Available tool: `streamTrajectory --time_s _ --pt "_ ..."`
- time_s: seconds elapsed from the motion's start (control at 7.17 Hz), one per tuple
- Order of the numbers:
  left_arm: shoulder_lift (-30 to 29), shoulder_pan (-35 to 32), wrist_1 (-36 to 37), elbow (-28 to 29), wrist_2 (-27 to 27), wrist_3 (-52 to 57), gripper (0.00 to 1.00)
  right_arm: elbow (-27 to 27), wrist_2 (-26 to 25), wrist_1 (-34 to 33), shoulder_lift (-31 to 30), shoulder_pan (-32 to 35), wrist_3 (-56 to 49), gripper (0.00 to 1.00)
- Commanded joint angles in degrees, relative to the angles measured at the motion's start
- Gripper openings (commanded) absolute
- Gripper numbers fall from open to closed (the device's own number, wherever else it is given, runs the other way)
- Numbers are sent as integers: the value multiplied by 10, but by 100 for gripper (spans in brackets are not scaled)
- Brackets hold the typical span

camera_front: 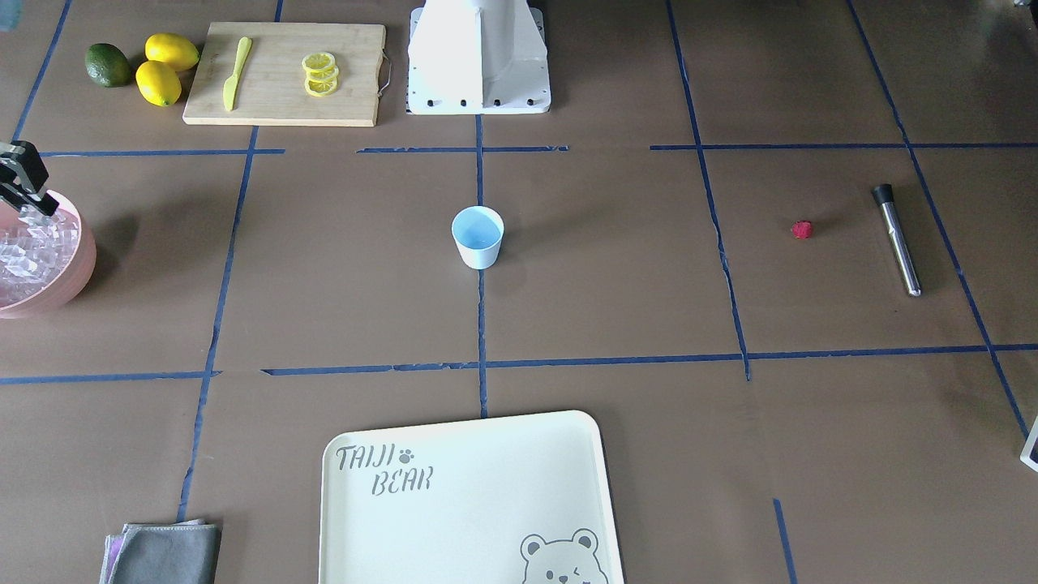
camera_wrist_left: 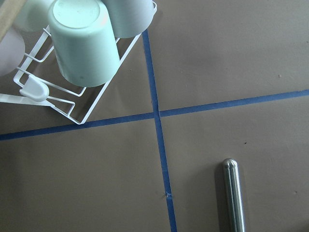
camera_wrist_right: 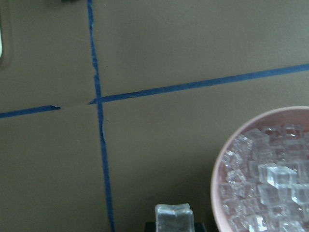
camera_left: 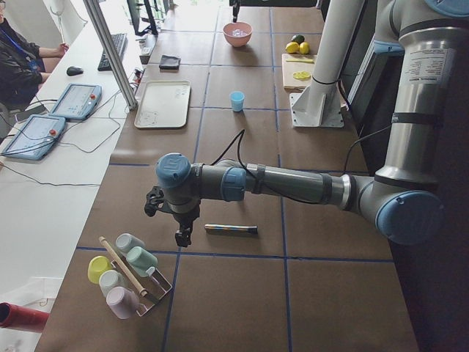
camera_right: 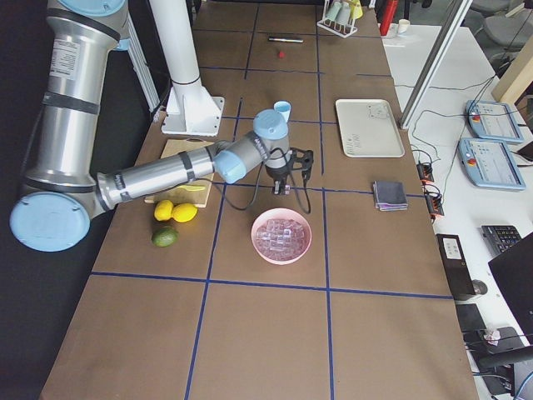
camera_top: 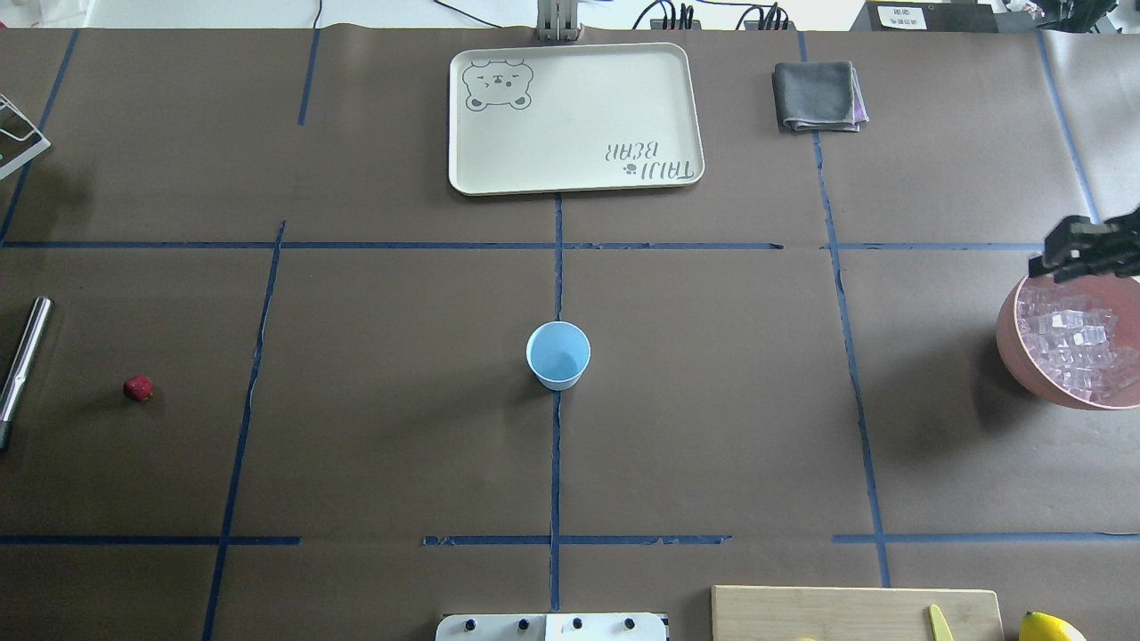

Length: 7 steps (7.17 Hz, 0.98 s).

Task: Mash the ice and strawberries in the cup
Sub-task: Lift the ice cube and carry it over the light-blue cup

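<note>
Grey right arm [camera_right: 158, 182] outstretched (with ice [camera_wrist_right: 174, 216])

Bright, even light; soft faint shadows beside the cup [camera_front: 478, 235]; slightly blurred right wrist view.

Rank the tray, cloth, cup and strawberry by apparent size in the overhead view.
1. tray, clearly largest
2. cloth
3. cup, somewhat smaller than the cloth
4. strawberry, by far the smallest
</note>
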Motion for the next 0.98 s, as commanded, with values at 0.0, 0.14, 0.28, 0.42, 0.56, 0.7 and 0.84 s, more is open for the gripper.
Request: streamTrajectory --time_s 0.0,0.14,0.28,0.42,0.56,0.7,0.84 --pt "1 0 2 0 -29 -1 100 -19 -42 -239 246 -86 35 0" --pt "1 0 2 1 -36 -1 100 -35 -72 -255 309 -143 118 0" --pt "2 0 2 2 -59 -1 100 -45 -127 -255 345 -220 175 0" --pt "3 0 2 2 -60 -1 100 -62 -181 -255 382 -284 231 0" --pt "3 0 2 2 -60 -1 100 -123 -203 -253 443 -325 264 0" --pt "4 0 0 2 -60 -1 100 -176 -238 -253 483 -355 278 0" --pt "4 0 0 2 -60 -1 100 -196 -244 -252 491 -372 291 0"
